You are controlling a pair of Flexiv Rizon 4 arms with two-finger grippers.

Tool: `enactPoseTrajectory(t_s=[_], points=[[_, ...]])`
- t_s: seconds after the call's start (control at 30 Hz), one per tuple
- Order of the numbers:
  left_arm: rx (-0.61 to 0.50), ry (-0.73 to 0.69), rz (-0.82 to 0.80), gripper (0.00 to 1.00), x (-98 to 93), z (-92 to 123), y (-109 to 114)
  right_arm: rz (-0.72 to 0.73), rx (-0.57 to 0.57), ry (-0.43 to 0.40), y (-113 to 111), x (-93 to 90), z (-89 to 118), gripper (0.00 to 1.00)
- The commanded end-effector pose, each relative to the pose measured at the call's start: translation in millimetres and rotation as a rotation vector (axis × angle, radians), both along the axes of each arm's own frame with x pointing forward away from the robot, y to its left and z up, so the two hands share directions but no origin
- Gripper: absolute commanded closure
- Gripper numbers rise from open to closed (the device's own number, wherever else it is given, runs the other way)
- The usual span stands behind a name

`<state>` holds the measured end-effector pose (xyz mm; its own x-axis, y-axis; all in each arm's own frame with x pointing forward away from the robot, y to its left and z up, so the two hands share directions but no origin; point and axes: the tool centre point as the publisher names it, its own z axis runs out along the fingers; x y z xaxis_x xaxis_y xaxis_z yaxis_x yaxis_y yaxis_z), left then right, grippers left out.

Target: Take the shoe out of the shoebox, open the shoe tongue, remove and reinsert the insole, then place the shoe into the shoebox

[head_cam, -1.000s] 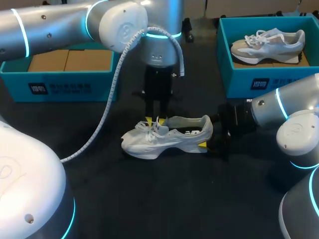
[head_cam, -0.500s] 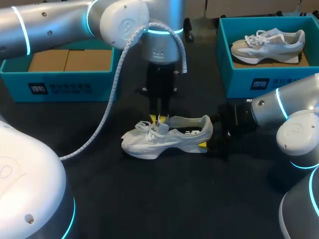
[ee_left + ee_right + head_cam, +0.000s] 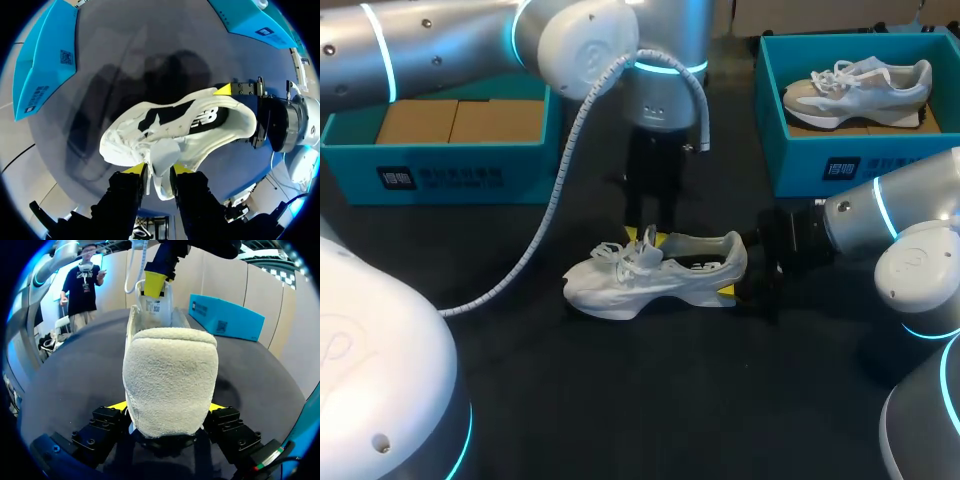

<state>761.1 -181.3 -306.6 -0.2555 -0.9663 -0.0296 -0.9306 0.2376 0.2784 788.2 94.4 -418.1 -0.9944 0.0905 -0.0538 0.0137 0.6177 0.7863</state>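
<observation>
The white shoe [image 3: 655, 275] stands on the worktop [image 3: 620, 400]; right jaws clamp its heel, left jaws are partly open around the tongue [image 3: 162, 155]; a hard pull could slip the tongue free or tip the shoe.

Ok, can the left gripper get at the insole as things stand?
Probably not yet: the left gripper is partly open around the tongue. The insole lies exposed in the white sneaker's opening, and the right gripper clamps only the heel, so once it is clear of the tongue the way looks free.
</observation>
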Motion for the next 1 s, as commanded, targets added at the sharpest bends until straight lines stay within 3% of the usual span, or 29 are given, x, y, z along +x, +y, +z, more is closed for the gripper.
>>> enactPoseTrajectory(t_s=[0.03,0.2,0.37,0.43,0.63,1.0], points=[[0.014,-0.027,-0.007,0.67,1.9,1.6,-8.0,-0.003,-0.005,-0.001,4.8,2.0,-3.7,1.00],[0.013,-0.063,-0.016,0.67,6.6,0.5,-11.3,-0.003,-0.005,-0.001,4.8,2.0,-3.7,1.00],[0.017,-0.074,-0.018,0.74,9.0,-1.1,-13.3,-0.003,-0.005,-0.001,4.8,2.0,-3.7,1.00],[0.012,-0.068,-0.026,1.00,7.7,-0.8,-12.3,-0.003,-0.005,-0.001,4.8,2.0,-3.7,1.00],[-0.011,-0.032,-0.027,1.00,5.2,2.2,-3.1,-0.003,-0.005,-0.001,4.8,2.0,-3.7,1.00],[-0.056,0.006,-0.004,1.00,19.2,17.3,25.5,-0.003,-0.005,-0.001,4.8,2.0,-3.7,1.00]])
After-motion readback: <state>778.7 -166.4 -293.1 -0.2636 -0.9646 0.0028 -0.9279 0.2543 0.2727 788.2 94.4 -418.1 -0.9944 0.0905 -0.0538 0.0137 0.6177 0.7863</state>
